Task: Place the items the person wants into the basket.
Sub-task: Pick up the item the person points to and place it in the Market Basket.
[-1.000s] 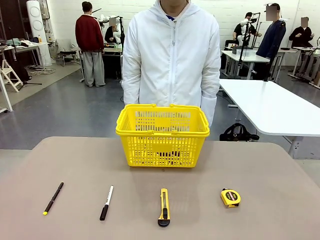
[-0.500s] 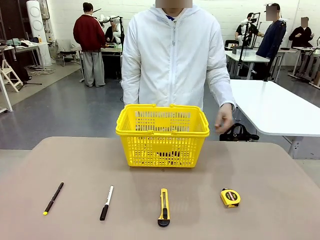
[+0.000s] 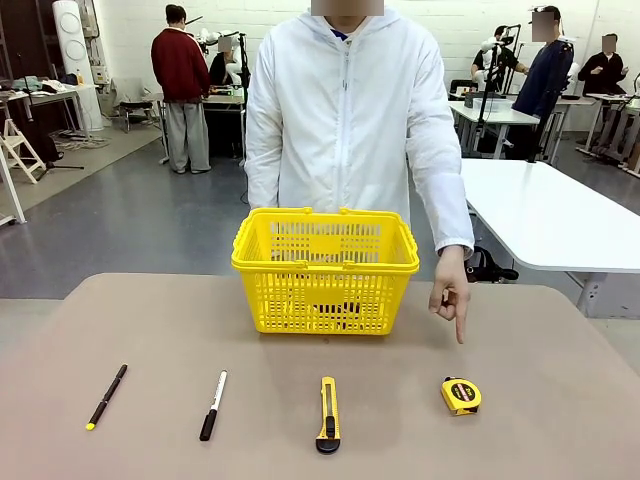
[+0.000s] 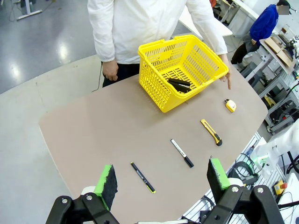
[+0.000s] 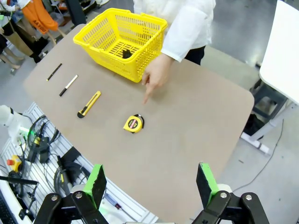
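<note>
Well ahead of the wide-spread right claw [image 5: 150, 176], tape measure [image 5: 133, 124]

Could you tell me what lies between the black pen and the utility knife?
The black-and-white marker lies between the pen and the utility knife, touching neither, as the front view shows.

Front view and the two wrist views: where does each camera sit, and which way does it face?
Front view: at the robot's table edge, facing the person behind the basket.
Left wrist view: high, looking down across the table; left gripper below, jaws open.
Right wrist view: high, looking down; right gripper below, jaws open.
All three share the hand pointing toward the tape measure.
</note>
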You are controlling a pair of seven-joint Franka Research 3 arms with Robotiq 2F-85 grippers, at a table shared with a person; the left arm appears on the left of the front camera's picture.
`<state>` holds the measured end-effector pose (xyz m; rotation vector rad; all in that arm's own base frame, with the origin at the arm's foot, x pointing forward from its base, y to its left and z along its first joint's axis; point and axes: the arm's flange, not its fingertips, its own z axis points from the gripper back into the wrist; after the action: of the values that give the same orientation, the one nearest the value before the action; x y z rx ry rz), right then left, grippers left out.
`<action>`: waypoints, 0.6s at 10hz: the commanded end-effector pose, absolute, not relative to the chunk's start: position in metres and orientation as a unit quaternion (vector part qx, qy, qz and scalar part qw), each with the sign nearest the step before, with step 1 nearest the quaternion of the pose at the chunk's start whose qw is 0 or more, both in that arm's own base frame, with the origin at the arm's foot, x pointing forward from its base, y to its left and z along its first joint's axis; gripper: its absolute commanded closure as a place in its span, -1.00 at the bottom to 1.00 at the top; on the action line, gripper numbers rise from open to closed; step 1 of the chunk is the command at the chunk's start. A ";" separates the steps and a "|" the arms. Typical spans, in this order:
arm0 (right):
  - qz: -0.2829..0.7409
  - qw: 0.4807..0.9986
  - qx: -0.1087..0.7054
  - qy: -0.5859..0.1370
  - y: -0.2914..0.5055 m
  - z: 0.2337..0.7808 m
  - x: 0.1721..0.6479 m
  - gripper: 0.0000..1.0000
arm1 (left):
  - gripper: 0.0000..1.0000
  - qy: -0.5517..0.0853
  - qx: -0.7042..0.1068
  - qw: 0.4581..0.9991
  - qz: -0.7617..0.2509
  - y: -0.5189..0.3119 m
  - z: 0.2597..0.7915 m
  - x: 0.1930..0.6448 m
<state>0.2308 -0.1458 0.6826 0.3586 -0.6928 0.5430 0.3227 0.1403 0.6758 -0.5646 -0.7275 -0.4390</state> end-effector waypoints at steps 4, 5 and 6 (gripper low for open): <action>0.261 0.889 0.173 -0.334 -0.146 0.683 0.231 -1.00 | -1.00 -0.354 -0.276 0.867 -0.217 0.141 0.675 0.322; 0.262 0.918 0.141 -0.261 -0.109 0.673 0.247 -1.00 | -1.00 -0.354 -0.276 0.867 -0.217 0.141 0.675 0.322; 0.283 0.934 0.133 -0.170 -0.062 0.659 0.272 -1.00 | -1.00 -0.354 -0.276 0.867 -0.217 0.141 0.675 0.322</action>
<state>0.2485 -0.1044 0.6676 0.3210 -0.5420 0.5625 0.3227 0.1400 0.6759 -0.5644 -0.7274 -0.4398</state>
